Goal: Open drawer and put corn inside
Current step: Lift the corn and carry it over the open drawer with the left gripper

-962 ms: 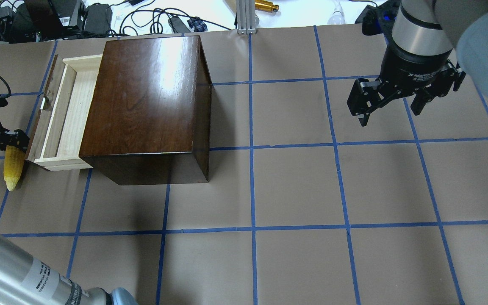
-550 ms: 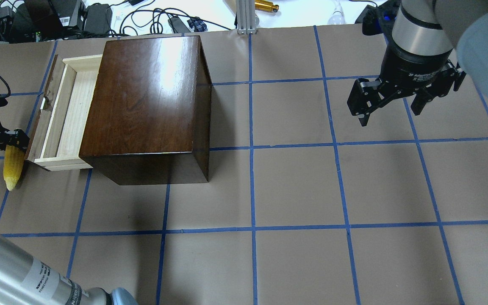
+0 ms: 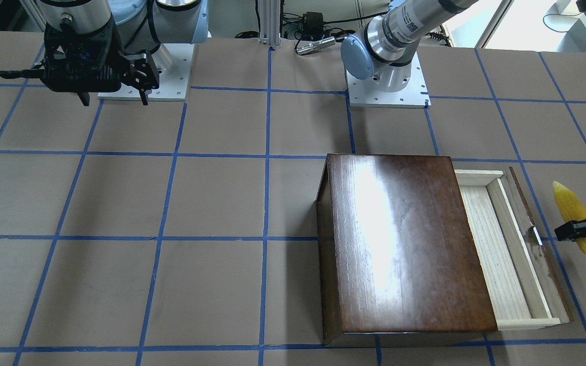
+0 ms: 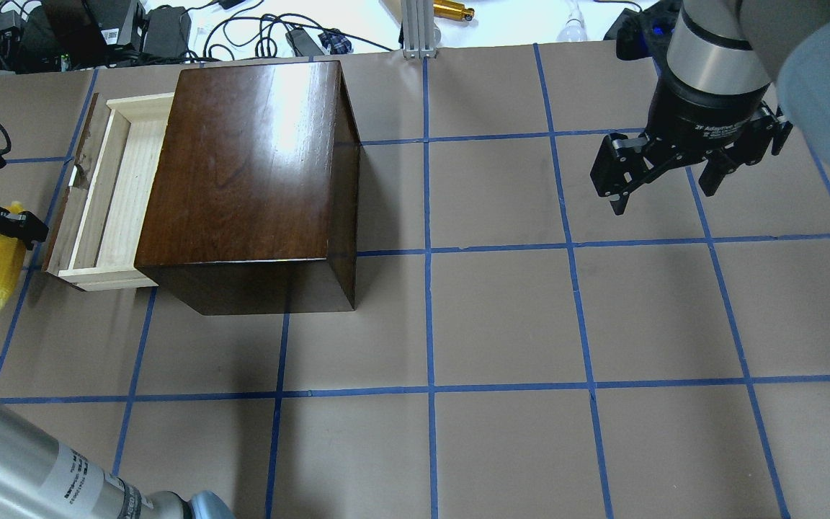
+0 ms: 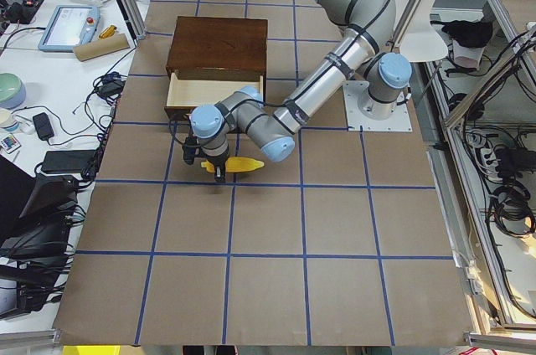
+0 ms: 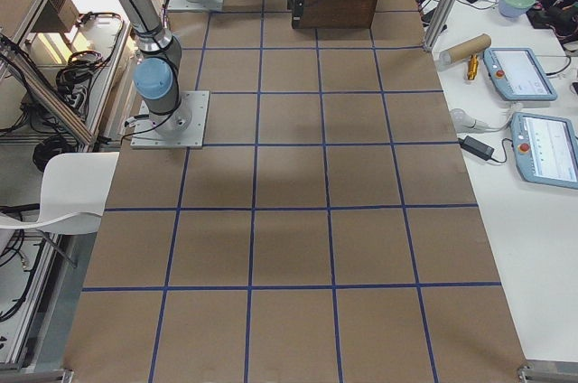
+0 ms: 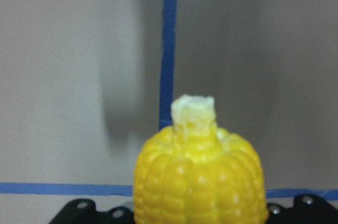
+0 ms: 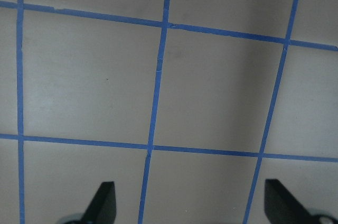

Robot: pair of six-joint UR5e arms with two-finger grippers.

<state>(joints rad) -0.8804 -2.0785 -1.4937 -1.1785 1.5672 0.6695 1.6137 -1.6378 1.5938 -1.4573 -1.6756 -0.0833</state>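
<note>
Glossy box [image 4: 249, 166] — bare-wood drawer [image 4: 125, 189] — knobbly corn [image 4: 0, 268]

Cut off and hidden
The left gripper [image 4: 1, 228] runs off the overhead view's left edge; the wrist view's bottom edge cuts the corn [image 7: 199, 182]; the drawer [image 4: 116, 187] rear is hidden inside the box [image 4: 242, 166].

Four fixed views, two wrist close-ups
</note>
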